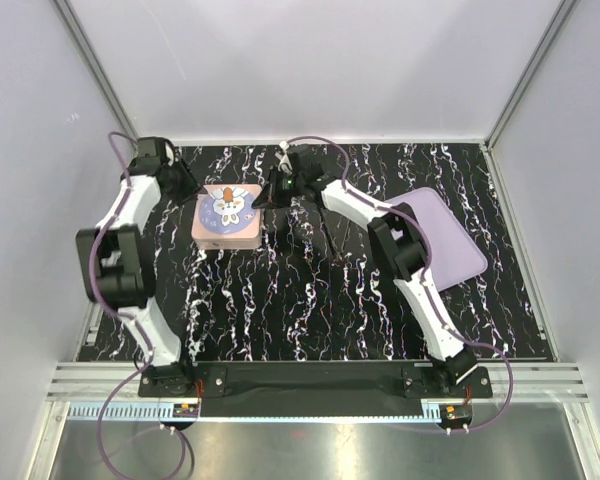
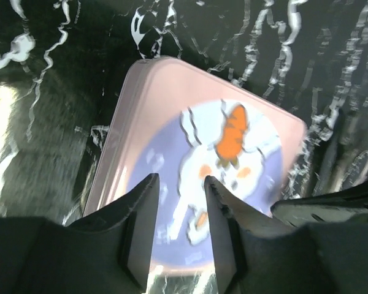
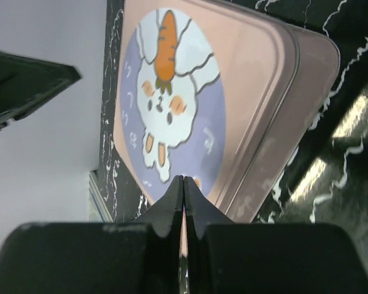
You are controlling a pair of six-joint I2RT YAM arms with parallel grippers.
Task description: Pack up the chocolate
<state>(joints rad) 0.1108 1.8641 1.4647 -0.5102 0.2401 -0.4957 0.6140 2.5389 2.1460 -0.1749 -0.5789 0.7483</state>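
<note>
No chocolate shows in any view. A closed pink square tin (image 1: 228,218) with a white rabbit and an orange carrot on its lid sits at the back left of the table. My left gripper (image 1: 187,186) is at the tin's left side, open and empty; in the left wrist view it (image 2: 181,179) hovers over the lid (image 2: 153,92). My right gripper (image 1: 277,190) is at the tin's right side, shut and empty; in the right wrist view it (image 3: 183,179) points at the lid's edge (image 3: 251,73).
A flat lilac tray (image 1: 442,237) lies at the right of the black marbled table. A thin black stick (image 1: 327,236) lies just right of the tin, under the right arm. White walls and frame posts close in the back and both sides.
</note>
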